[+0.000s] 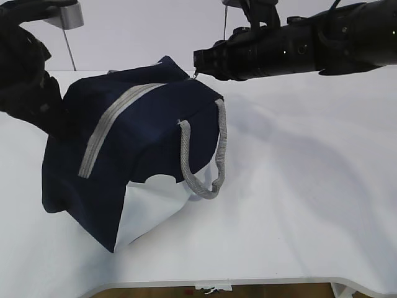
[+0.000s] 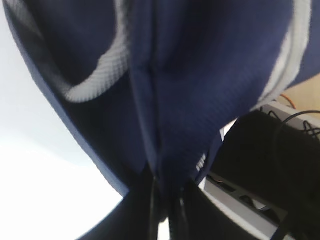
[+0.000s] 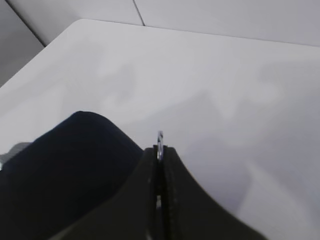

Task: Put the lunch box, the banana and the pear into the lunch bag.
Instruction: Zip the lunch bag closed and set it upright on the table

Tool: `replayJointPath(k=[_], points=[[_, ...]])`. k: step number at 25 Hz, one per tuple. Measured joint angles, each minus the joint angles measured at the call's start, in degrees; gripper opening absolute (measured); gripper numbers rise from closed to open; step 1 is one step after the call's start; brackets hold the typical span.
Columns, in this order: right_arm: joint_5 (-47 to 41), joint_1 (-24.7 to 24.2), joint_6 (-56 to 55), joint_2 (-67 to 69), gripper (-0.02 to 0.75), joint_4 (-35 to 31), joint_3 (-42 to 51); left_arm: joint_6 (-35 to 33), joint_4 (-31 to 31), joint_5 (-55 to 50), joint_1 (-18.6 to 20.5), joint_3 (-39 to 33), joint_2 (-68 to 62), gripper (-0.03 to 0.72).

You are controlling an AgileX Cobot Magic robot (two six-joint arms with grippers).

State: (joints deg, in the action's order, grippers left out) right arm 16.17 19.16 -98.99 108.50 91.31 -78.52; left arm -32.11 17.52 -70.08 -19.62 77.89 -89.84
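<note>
The navy-blue lunch bag (image 1: 155,136) lies tilted on the white table, its grey zipper (image 1: 115,121) running closed along the top. My left gripper (image 1: 57,124) is shut on a fold of the bag's navy fabric (image 2: 170,165) at its left end. My right gripper (image 1: 197,64) is at the bag's far end, shut on the metal ring pull (image 3: 160,139), which pokes out between the fingertips. A grey rope handle (image 1: 214,155) hangs over the bag's near side above a white panel (image 1: 149,205). The lunch box, banana and pear are out of view.
The white table (image 1: 310,186) stretches to the right of the bag, with its front edge (image 1: 248,282) near the bottom. A grey part of my left arm is at the upper left. Black equipment and cables (image 2: 280,165) sit beyond the table in the left wrist view.
</note>
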Motion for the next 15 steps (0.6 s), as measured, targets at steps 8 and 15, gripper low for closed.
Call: replayJointPath(k=[8,15], points=[[3.8,0.0,-1.8,0.0,-0.011,0.5,0.0,7.3,-0.9,-0.6,0.0,0.2,1.1,0.279],[4.8,0.0,-2.2,0.0,-0.011,0.6,0.0,9.2,-0.7,-1.0,0.0,7.9,2.6,0.496]])
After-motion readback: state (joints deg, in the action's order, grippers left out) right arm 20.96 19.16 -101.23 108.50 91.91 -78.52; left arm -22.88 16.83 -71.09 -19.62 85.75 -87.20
